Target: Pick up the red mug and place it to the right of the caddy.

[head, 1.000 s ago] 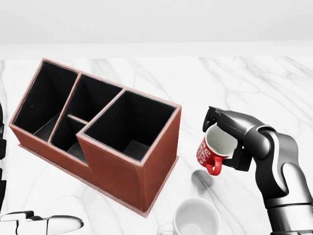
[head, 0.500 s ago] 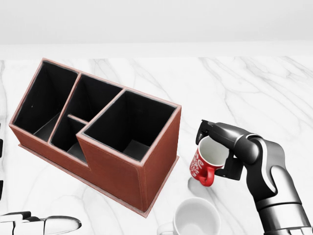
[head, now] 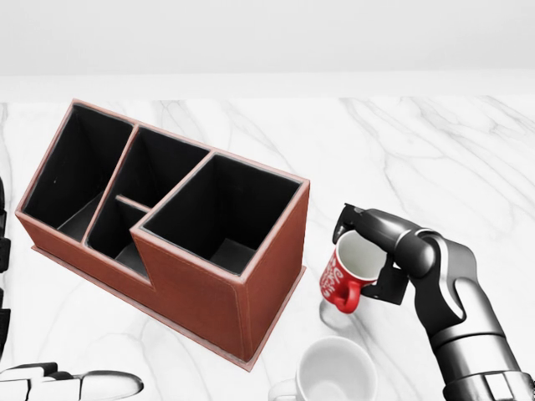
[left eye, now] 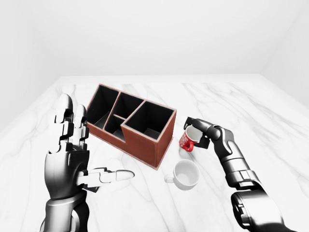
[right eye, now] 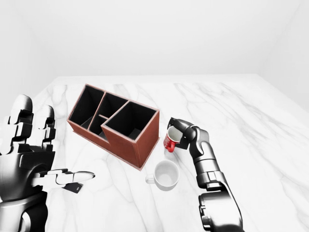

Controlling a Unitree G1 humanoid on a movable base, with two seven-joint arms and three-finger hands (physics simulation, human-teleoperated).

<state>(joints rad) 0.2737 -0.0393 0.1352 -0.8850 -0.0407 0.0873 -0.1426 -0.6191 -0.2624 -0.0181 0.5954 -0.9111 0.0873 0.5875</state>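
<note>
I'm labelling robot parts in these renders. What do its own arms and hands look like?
Both arms are glossy silver-grey metal shells with black joints. The left hand is chunky, with four thick segmented fingers and a thumb split by dark seams. The right hand is darker, mostly black, on a rounded silver forearm with ribbed rings near the elbow. No cables, sleeves or markings show.

The right hand grips the red mug just right of the caddy. The left hand (fingers spread) is raised well left of the caddy.
</note>
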